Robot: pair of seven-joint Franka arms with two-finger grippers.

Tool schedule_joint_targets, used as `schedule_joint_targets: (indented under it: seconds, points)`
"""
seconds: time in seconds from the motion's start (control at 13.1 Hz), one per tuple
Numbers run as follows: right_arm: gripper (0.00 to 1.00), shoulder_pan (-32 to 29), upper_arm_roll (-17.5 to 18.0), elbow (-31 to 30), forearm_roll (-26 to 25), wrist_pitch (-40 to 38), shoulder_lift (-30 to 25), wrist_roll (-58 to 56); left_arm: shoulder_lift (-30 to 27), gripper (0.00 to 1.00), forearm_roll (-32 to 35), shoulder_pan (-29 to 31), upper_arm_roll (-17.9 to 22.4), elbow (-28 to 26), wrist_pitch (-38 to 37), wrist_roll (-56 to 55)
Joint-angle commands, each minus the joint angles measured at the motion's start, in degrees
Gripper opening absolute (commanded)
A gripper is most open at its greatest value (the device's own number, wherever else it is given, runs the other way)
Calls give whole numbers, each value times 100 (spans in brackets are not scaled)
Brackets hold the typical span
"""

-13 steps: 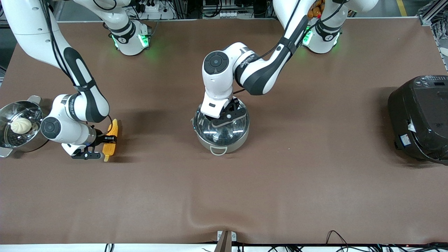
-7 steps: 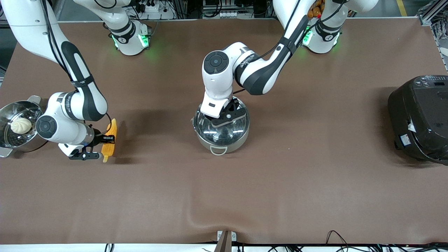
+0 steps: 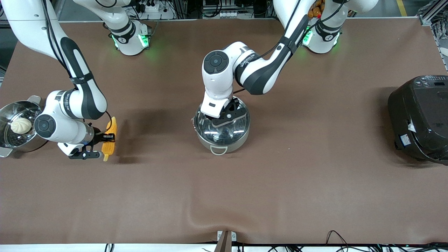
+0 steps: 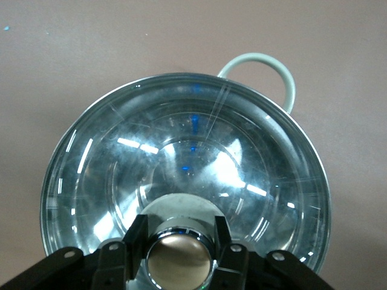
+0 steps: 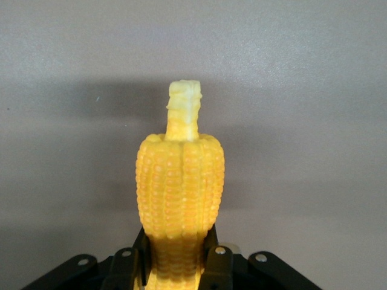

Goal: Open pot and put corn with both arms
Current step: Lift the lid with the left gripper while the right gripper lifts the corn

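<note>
The steel pot (image 3: 231, 142) stands mid-table with its glass lid (image 3: 236, 126) on it. My left gripper (image 3: 226, 117) is down on the lid, shut on the coppery knob (image 4: 179, 261), with its fingers (image 4: 136, 237) on both sides of it. The lid (image 4: 181, 151) fills the left wrist view, with a loop handle (image 4: 261, 63) at the rim. My right gripper (image 3: 107, 140) is shut on the yellow corn (image 3: 111, 133) and holds it a little above the table, toward the right arm's end. In the right wrist view the corn (image 5: 180, 187) points its pale stem away from the gripper (image 5: 175, 244).
A steel steamer pot (image 3: 7, 113) with a white bun (image 3: 21, 125) stands at the right arm's end, close to the right arm's wrist. A big black rice cooker (image 3: 420, 119) stands at the left arm's end. The brown table cover (image 3: 280, 182) bulges near the front edge.
My right gripper has moved a little toward the steamer pot and lifted the corn slightly off the table. The left gripper has stayed on the lid knob.
</note>
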Motion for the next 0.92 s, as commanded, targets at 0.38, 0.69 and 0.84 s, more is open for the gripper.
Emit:
schedule_joint_targets:
  seconds: [0.38, 0.69, 0.84]
  points:
    - [0, 607, 72, 452, 35, -1125, -280, 1200, -1566, 0, 100, 860, 9, -143, -1334, 678]
    - [0, 1142, 661, 1269, 694, -2181, -509, 1721, -2059, 0, 64, 2116, -8, -608, -1512, 2442]
    - [0, 1817, 697, 1603, 660, -2218, -509, 1940, -2130, 0, 73, 2714, -8, -995, -1468, 3270]
